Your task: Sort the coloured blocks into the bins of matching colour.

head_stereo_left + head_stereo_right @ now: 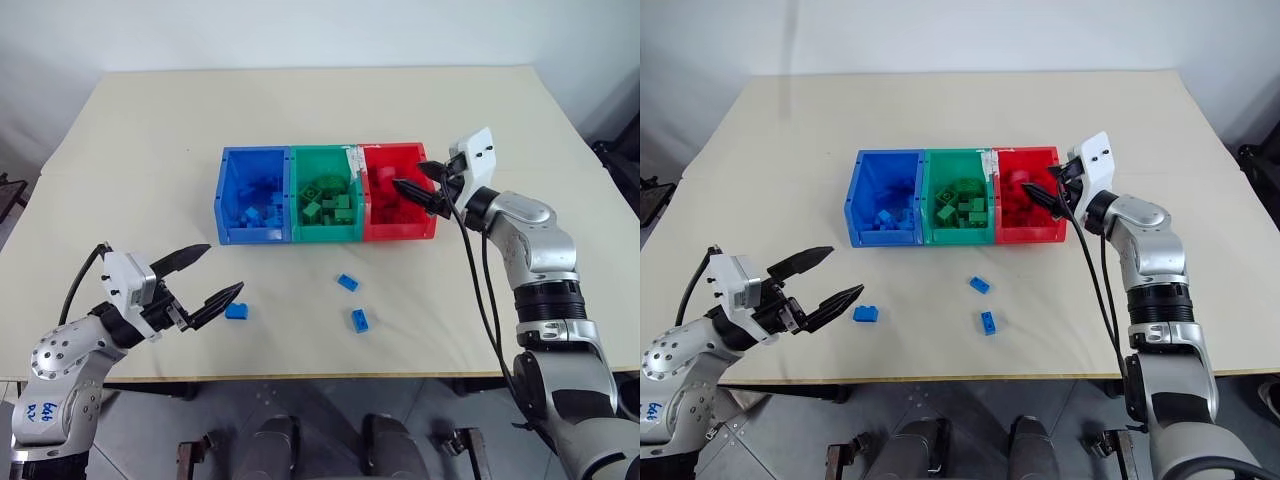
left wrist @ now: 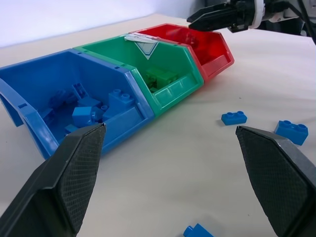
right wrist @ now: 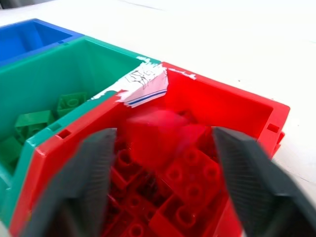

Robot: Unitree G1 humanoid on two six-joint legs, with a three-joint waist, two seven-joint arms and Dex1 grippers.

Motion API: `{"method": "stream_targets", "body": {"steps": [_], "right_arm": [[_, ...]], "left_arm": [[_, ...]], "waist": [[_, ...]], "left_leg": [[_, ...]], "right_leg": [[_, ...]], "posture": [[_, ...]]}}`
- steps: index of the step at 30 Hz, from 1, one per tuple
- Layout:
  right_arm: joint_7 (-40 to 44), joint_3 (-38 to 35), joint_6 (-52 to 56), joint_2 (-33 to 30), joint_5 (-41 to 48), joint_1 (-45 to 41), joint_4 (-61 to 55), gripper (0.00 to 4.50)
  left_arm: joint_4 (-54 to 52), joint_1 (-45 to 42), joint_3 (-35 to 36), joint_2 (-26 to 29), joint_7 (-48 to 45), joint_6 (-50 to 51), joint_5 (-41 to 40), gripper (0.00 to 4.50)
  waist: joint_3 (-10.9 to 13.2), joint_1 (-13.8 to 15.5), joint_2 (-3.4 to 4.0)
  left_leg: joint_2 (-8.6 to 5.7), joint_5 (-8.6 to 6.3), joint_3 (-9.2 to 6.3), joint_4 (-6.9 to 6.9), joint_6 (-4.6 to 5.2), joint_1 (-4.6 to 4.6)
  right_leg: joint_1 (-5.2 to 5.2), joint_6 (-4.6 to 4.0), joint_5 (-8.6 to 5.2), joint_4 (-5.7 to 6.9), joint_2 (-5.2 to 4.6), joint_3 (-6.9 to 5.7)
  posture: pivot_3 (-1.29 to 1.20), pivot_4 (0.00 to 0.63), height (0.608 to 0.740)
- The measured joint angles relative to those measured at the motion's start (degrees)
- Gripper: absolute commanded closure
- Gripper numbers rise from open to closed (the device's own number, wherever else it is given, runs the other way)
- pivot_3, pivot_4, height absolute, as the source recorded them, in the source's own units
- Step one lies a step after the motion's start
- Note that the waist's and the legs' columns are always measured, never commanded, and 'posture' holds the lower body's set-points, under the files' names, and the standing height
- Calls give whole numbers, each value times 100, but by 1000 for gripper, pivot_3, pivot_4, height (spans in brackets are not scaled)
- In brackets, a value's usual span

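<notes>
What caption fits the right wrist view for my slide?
Open right gripper above the red bin, a blurred red block between its fingers.

My three joined bins (image 1: 290, 235), blue, green and red, each hold bricks of their own colour, while three blue bricks (image 1: 347, 283) lie loose on the tabletop (image 1: 150, 130) near their front, well apart.

The left gripper (image 1: 203, 277) is held low with fingers spread wide. The right gripper (image 1: 418, 180) is stretched forward, fingers apart.

Silver-grey arms, black cables, white wrist housings, black-fingered left tool (image 1: 205, 279).
</notes>
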Motion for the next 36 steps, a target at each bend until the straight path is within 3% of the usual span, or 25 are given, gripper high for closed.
{"method": "stream_targets", "body": {"steps": [1, 4, 8, 17, 19, 27, 36], "right_arm": [[42, 0, -63, -9, -5, 5, -2, 31], [377, -22, -232, -209, 24, 203, -160, 31], [1215, -252, -437, -754, 377, 1079, -860, 31], [3199, -1349, -1419, -2000, 1071, 4057, -1895, 31], [3329, -1520, -1657, -2081, 1058, 4331, -1841, 31], [3346, -1559, -2040, -2053, 1077, 4512, -1895, 31], [3324, 240, -678, -1648, 1233, 3602, -3169, 31]], "left_arm": [[3, -17, -9, 17, -14, 0, 4, 0], [41, -57, -60, 69, -77, -14, 50, 0], [253, -181, -257, 144, -314, -115, 163, 0], [1245, -1017, -1114, 425, -1218, -421, 606, 0], [1493, -1165, -1208, 444, -1391, -612, 732, 0], [1912, -1562, -1511, 415, -1736, -1142, 932, 0], [1652, -867, -1101, 556, -1720, -955, 762, 0]], "waist": [[0, -6, 0], [0, 2, 0], [0, 32, 0], [0, 62, -1], [0, 22, -1], [-1, 6, -2], [-1, 11, -2]], "left_leg": [[-1, 0, 0, 0, 0, 0], [-1, 0, 0, 0, 1, 0], [-8, -5, -4, 3, 9, -2], [-11, -8, 29, 6, 13, 4], [-4, -9, 47, 10, 16, 13], [14, -11, 60, 8, 13, 29], [46, -16, 56, 12, 7, 27]], "right_leg": [[0, 0, 0, 0, 1, -1], [0, 0, 0, 0, 1, -1], [7, 0, 0, -1, -2, -3], [12, 1, 1, -5, 0, -4], [11, 5, 2, -6, -4, -4], [12, 7, 4, -2, -2, -3], [10, 6, 3, -4, 1, -4]], "posture": [[0, 150, 740], [0, 150, 740], [0, 150, 740], [0, 150, 740], [0, 150, 740], [0, 150, 740], [0, 150, 740]]}}
